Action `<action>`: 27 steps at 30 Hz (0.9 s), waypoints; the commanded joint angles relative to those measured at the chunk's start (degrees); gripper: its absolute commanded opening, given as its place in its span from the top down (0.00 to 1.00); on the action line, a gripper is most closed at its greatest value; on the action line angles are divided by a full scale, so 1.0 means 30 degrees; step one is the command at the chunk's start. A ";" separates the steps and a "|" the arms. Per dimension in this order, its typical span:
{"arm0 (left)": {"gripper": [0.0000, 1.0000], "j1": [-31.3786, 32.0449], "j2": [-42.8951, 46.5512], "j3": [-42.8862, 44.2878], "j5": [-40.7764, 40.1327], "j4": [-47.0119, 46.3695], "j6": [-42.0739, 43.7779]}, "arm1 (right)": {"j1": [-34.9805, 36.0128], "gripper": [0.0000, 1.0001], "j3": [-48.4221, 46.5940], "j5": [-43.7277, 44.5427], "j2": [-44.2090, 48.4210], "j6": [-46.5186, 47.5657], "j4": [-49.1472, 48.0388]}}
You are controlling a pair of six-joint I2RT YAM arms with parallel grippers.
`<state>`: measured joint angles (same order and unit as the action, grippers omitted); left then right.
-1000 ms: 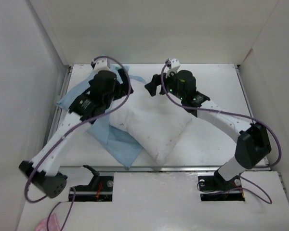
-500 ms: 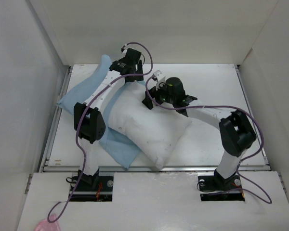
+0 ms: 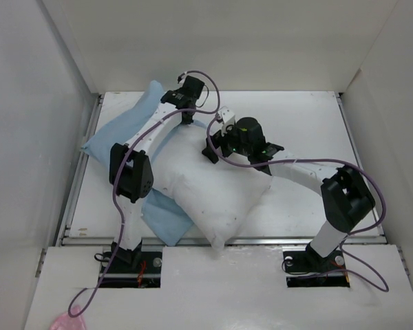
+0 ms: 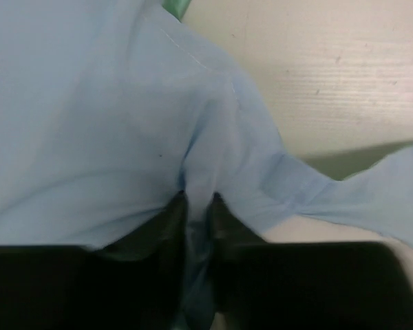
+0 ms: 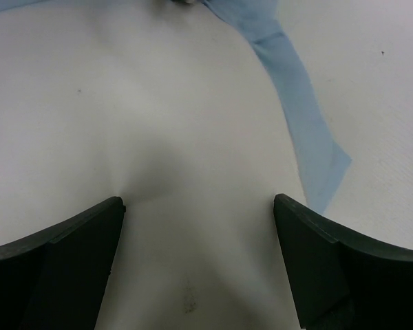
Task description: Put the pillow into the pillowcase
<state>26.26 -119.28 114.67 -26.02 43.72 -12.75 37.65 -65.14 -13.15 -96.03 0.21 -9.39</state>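
The plump white pillow [image 3: 217, 189] lies slantwise in the middle of the table, partly on the light blue pillowcase [image 3: 117, 134], which spreads out to the left and back. My left gripper [image 3: 186, 117] reaches to the back edge of the pillow. In the left wrist view that gripper [image 4: 198, 199] is shut on a raised fold of the pillowcase [image 4: 89, 124]. My right gripper [image 3: 213, 146] sits over the pillow's upper end. In the right wrist view it [image 5: 199, 203] stands wide open, fingertips [image 5: 82, 240] against the pillow [image 5: 158, 103], nothing held. A strip of pillowcase [image 5: 303, 124] runs beside it.
White walls close in the table [image 3: 310, 124] on the left, back and right. A metal rail [image 3: 296, 240] runs along the front edge. A small pink scrap [image 3: 65, 320] lies off the table at the bottom left, beside the purple cable.
The left arm came down to the back of the pillow and closed on a fold of blue fabric. The right gripper shifted slightly left and nearer onto the pillow.
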 commanded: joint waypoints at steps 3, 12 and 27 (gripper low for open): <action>1.00 -0.0111 0.1297 -0.0348 -0.0203 0.0603 0.1116 | 0.0195 0.06 0.0006 0.0925 0.0105 0.0835 0.1049; 1.00 -0.0111 0.1000 0.4198 -0.1784 0.0371 0.1380 | 0.1132 0.03 -0.0869 0.1042 0.1336 0.3300 0.0699; 1.00 0.1207 0.4808 0.2852 -0.2254 -0.1010 0.1321 | 0.1132 0.00 -0.6875 -0.3118 -0.4343 0.0197 0.0461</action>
<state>28.49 -114.63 123.07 -30.50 46.94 -9.56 40.86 -82.74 -19.29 -104.38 4.32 -9.47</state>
